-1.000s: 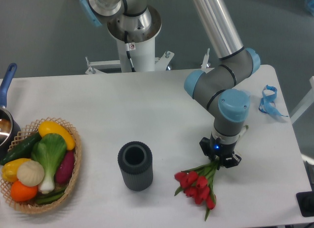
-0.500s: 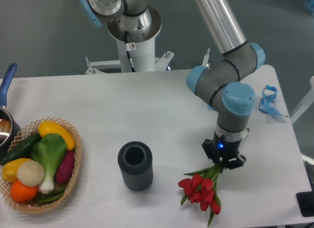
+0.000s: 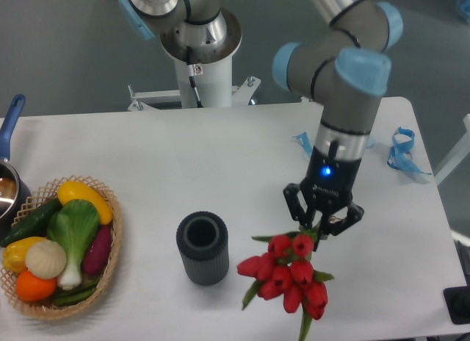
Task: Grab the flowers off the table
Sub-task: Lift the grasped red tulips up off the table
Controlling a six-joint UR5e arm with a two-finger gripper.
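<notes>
The flowers (image 3: 288, 276), a bunch of red tulip buds with green leaves, hang in the air above the front right of the white table (image 3: 220, 150). My gripper (image 3: 322, 228) is shut on their stems just above the buds, so the stems are mostly hidden between the fingers. The buds point down and toward the camera, to the right of the dark vase.
A dark grey ribbed vase (image 3: 203, 248) stands left of the flowers. A wicker basket (image 3: 110, 254) of vegetables sits at the front left, with a blue-handled pot (image 3: 9, 172) behind it. Blue ribbons (image 3: 401, 151) lie at the right edge and behind the arm (image 3: 302, 143).
The gripper has risen with the flowers held in it. The bunch has left the tabletop and now looks larger and nearer the camera, shifted slightly left.
</notes>
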